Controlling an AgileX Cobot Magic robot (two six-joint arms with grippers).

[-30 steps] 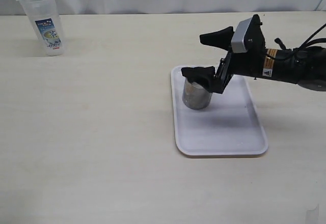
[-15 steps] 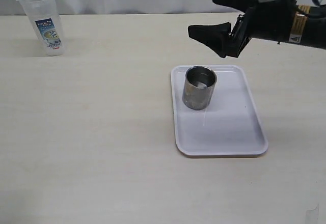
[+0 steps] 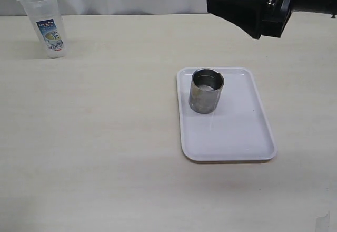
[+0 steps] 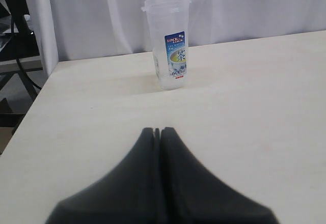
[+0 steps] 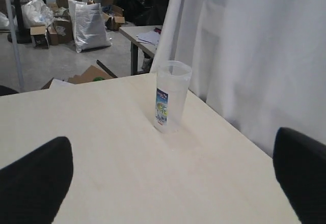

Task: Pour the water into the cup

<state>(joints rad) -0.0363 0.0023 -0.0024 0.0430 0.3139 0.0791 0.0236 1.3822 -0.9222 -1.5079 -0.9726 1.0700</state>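
The right gripper (image 5: 171,137), jaws spread wide and empty, has lifted clear of the one short brushed-steel cup (image 3: 206,90), upright on the single flat white rectangular tray (image 3: 231,137); the left gripper (image 4: 159,131) is pressed together on nothing; one tall clear plastic bottle (image 3: 46,21) stands well apart, far left

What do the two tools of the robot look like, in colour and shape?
The left tool is matt black: two wedge-shaped fingers narrowing to blunt tips. The right tool is black too, with broad fingers and rounded tips.
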